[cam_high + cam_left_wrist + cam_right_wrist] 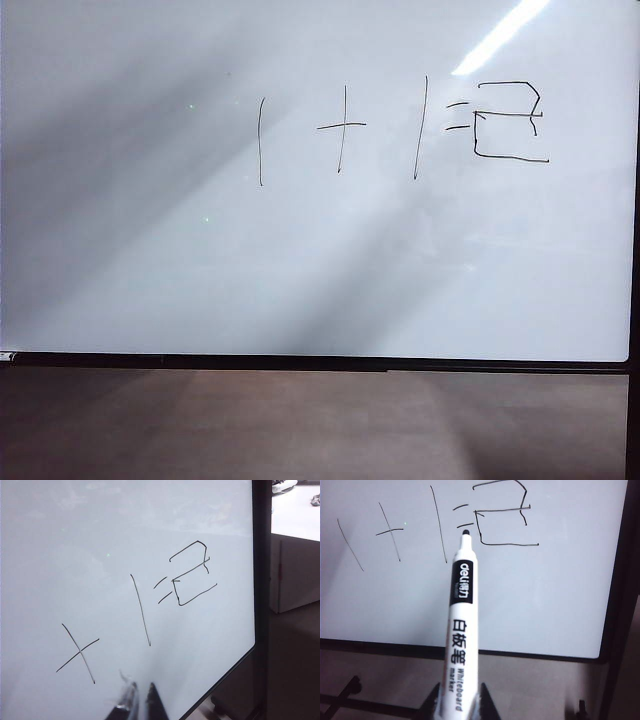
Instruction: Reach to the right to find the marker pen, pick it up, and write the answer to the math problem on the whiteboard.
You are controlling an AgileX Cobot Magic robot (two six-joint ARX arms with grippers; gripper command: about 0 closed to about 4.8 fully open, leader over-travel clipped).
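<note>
Right wrist view, right fingers [458, 700] clamping marker pen [459, 625] aimed at whiteboard [545, 605], left fingers [140, 700] nearly closed, empty.

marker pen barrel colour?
White, with a black band and black lettering on the marker pen; the right wrist view shows it best.

Whiteboard [300, 280] walls off the front; open floor [300, 430] below its frame.
</note>
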